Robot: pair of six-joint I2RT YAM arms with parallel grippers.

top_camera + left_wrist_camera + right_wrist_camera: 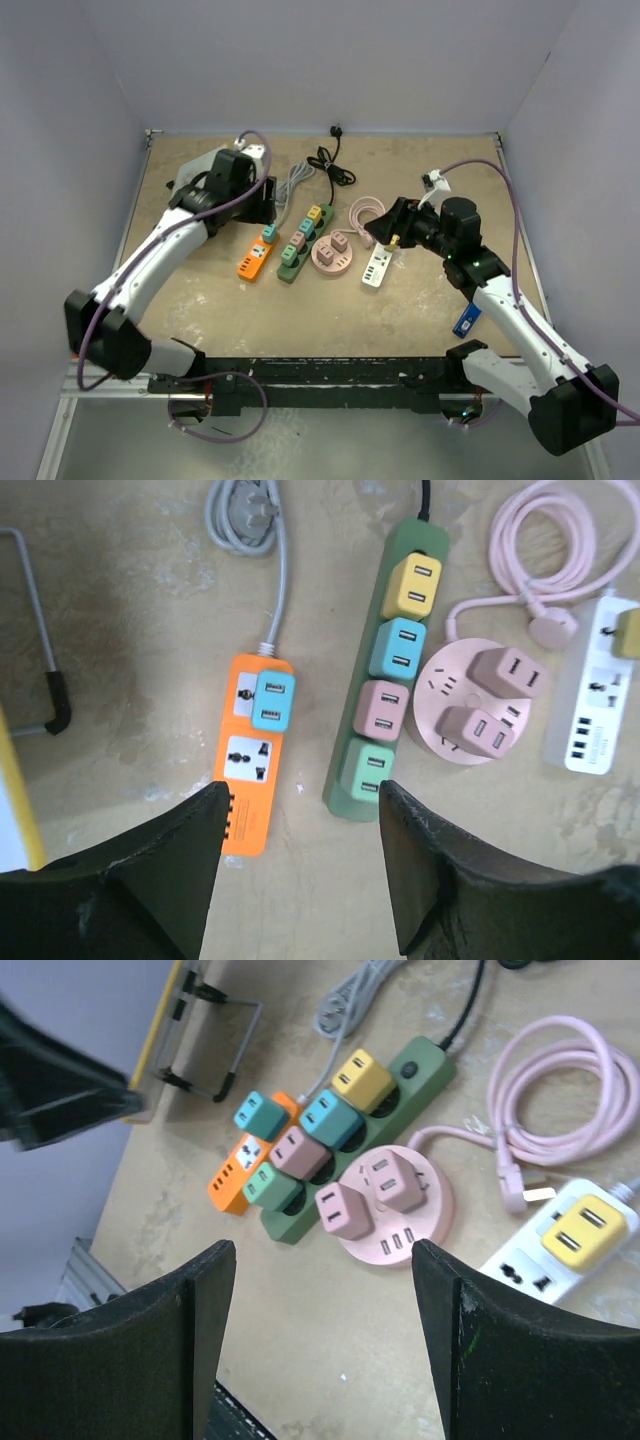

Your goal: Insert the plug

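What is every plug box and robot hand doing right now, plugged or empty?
orange strip: one blue adapter plugged in, one socket free.
green strip: four adapters plugged in.
pink round socket: two pink adapters plugged in.
white strip: one yellow adapter plugged in.
left gripper: open, empty.
right gripper: open, empty.

We can read no text, brand, number or sign in any of the views. The white power strip (598,715), at the right edge of the left wrist frame, has a few small dark marks on its face. They are too small and blurred for us to tell whether they are print.
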